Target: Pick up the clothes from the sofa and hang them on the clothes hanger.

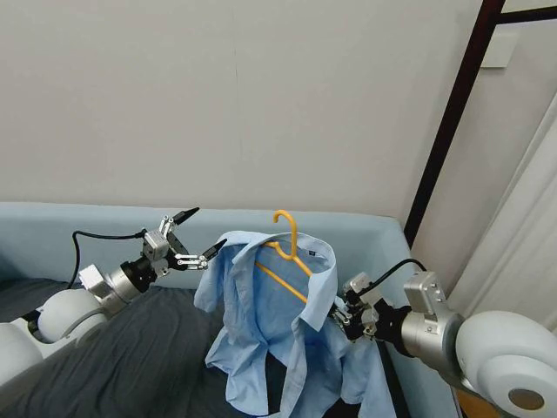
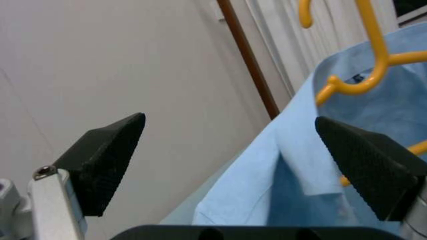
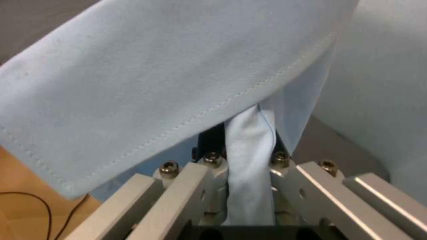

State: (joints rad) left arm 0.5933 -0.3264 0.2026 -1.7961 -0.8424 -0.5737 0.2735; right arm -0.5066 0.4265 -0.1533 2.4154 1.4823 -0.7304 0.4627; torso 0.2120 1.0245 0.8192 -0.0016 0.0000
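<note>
Behind everything, a plain pale wall (image 1: 218,96). Across the lower head view, a light blue sofa (image 1: 52,228), with a dark grey seat cushion (image 1: 122,357) below its backrest. Off to the right, a pale curtain (image 1: 522,235) beside a dark brown upright pole (image 1: 452,113). In front of the backrest and raised above the seat, a light blue shirt (image 1: 261,331) draped over a yellow hanger (image 1: 288,246) (collar around the hanger's neck, hook standing free above it), its lower folds bunching down toward the cushion. At the shirt's shoulder on the robot's left, the left gripper (image 1: 207,228): spread wide and gripping nothing, one black fingertip right at the shoulder's edge, touching or just beside it, impossible to tell which, the other up in the air before the backrest. Low on the shirt's other side, the right gripper (image 1: 341,319): clamped on a fold of the shirt, seen from the right wrist as a pale strip of cloth pinched between the metal fingers (image 3: 173,195), with a stitched hem hanging across just above.
</note>
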